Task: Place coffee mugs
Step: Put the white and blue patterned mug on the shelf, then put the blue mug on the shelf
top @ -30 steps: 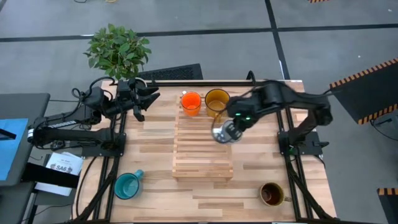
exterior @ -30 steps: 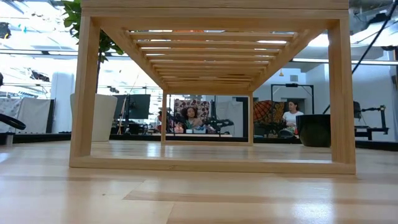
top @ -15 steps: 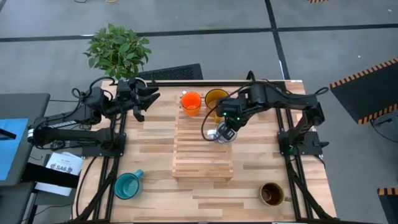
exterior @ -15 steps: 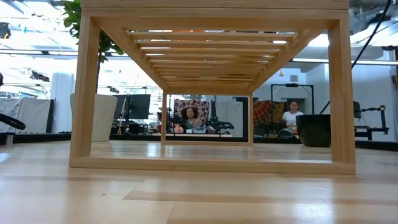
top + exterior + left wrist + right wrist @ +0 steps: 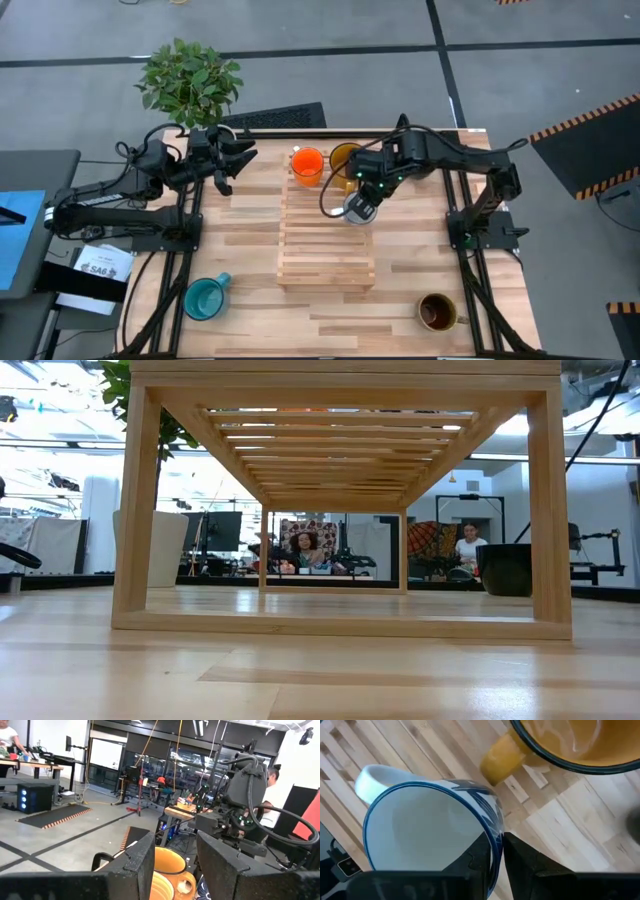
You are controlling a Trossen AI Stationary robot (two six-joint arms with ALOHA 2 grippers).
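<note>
I bring the white mug to its place on the rack, beside the two mugs that stand there.

My right gripper [image 5: 360,207] pinches the rim of the round white ceramic mug with blue edge [image 5: 427,837], one finger inside and one outside, so the mug hangs upright over the right side of the pale wooden slatted rack [image 5: 325,262]. The orange mug [image 5: 307,165] and the amber-yellow mug [image 5: 560,745] stand at the rack's far edge; I judge mine goes just nearer than the yellow one. The teal mug [image 5: 204,298] and brown mug [image 5: 437,312] wait at the table's near side. My left gripper [image 5: 172,865] rests spread at the far left.
</note>
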